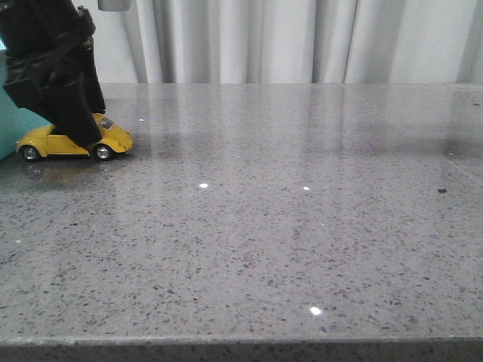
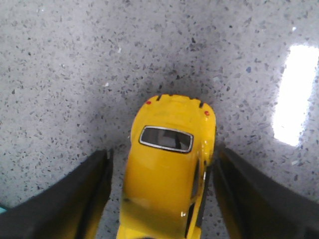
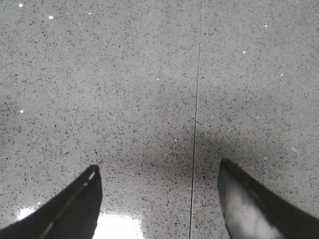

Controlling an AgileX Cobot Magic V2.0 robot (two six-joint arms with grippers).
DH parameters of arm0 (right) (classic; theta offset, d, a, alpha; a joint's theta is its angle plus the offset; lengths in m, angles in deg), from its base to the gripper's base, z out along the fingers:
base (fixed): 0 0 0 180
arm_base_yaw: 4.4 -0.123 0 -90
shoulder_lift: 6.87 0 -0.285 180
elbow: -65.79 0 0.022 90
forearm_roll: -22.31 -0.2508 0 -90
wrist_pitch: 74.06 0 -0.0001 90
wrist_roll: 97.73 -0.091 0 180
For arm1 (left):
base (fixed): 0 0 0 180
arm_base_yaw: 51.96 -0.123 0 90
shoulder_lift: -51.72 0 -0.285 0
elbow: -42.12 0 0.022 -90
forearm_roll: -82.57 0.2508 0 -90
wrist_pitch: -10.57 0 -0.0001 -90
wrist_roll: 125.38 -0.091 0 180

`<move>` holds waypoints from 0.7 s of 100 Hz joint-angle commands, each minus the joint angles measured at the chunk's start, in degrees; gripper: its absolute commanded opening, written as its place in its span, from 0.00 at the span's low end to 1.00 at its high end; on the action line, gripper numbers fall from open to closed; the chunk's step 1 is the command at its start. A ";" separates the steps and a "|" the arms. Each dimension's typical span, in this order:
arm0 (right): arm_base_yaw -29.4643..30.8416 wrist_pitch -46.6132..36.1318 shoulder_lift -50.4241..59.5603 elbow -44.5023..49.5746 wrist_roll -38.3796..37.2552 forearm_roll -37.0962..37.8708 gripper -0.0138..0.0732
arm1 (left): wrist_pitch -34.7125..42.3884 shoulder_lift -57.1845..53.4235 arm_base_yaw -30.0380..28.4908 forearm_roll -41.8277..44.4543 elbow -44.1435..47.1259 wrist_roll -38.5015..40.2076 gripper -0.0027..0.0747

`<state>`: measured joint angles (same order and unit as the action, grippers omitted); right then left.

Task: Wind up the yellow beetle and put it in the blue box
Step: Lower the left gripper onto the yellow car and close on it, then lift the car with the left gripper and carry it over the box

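Near the table's [image 1: 302, 249] far left corner, wheels down beside the blue box [image 1: 9, 124], the small, glossy, slippery-looking yellow beetle [image 2: 167, 174] sits between the left gripper's [image 2: 159, 199] spread jaws, best pinched across its doors; right gripper [image 3: 157, 199] gapes empty.

A glossy, smooth yellow finish is shown on the yellow beetle [image 2: 167, 184], with a chrome-looking trim around its dark rear window [image 2: 166, 138]. The tabletop [image 1: 287, 226] is seen as polished grey speckled stone, with lamp glare mirrored in it. Matt black is seen on the left gripper's fingers [image 2: 70, 199]. Pale pleated cloth forms the curtain [image 1: 302, 38].
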<state>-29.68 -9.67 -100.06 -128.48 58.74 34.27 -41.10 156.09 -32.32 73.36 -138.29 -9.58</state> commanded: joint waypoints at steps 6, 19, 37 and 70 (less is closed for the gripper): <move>-0.05 -2.85 2.54 -1.37 0.61 1.32 0.73 | 1.04 -2.29 0.33 -0.77 -1.81 0.08 0.42; -0.05 -2.85 2.54 -1.37 0.61 1.32 0.73 | 0.32 -2.29 0.33 -0.77 -1.81 0.08 0.26; -0.05 -2.85 2.54 -1.37 0.61 1.32 0.73 | 0.28 -2.29 0.33 -0.77 -1.81 0.08 0.16; -0.05 -2.74 2.54 -1.37 0.60 1.32 0.73 | -0.02 -3.04 0.33 -1.03 -10.72 6.04 0.16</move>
<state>-29.68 -9.76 -100.06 -128.48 58.84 34.27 -43.20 156.18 -32.32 73.36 -143.90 -7.04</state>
